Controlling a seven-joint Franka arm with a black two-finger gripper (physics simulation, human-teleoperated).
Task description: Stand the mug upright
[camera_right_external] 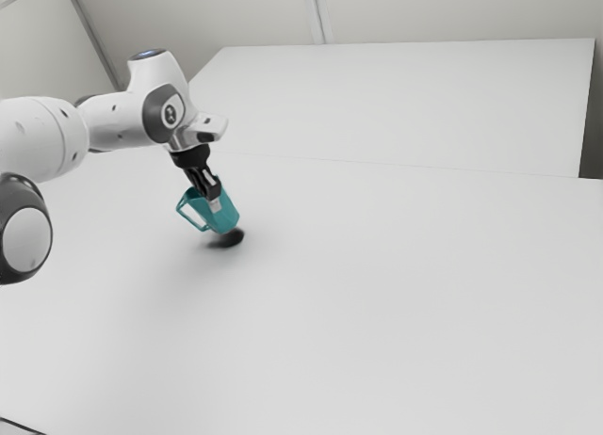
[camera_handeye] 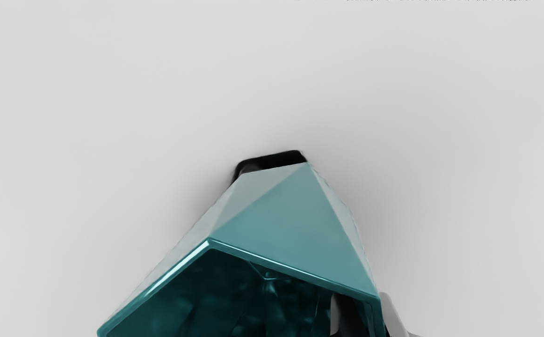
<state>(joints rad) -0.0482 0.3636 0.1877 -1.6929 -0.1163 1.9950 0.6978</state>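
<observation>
Teal mug (camera_right_external: 226,220), blk pincer (camera_right_external: 215,204), lt gray table (camera_right_external: 396,284)

Wide passage across the table (camera_right_external: 396,294) toward the exterior view's right, tilted mug (camera_right_external: 226,222) (handle (camera_right_external: 190,221) jutting) held up in the claw (camera_right_external: 216,204)

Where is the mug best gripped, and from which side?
I am pinching the mug by its rim, from above with the gripper astride the wall: the tilted mouth opens up toward it, and the wall looks thin.
</observation>
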